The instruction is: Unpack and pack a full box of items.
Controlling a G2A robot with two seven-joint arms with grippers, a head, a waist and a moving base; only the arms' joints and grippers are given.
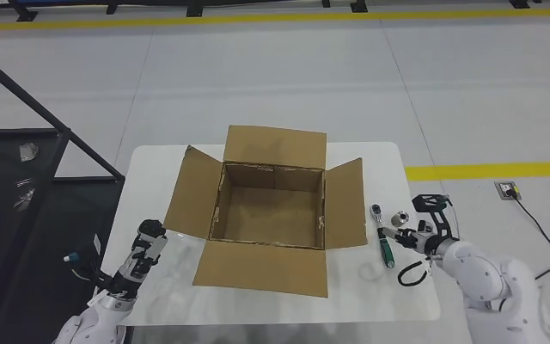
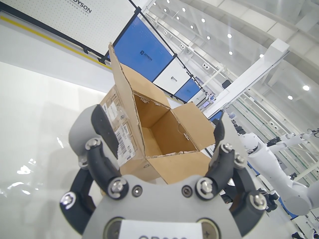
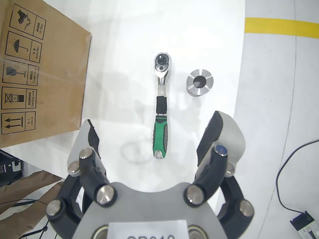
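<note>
near left of white table [image 1: 151,184], left gripper [image 2: 159,118], jaws spread, gripping nothing, facing box. near right, right gripper [image 3: 153,123], jaws likewise apart, close by handle of one green-handled ratchet wrench [image 3: 160,105]; just right of its head, one slotted metal collet [image 3: 200,82]. mid-table, one brown cardboard box [image 1: 268,211], four flaps splayed outward, inner floor in plain sight.

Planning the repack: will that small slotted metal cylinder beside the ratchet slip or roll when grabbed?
Probably heavy for its size: the metal cylinder looks thick-walled and machined. Its shiny sides may slip. Standing on end beside the ratchet, it should stay put, but likely rolls if tipped.
</note>
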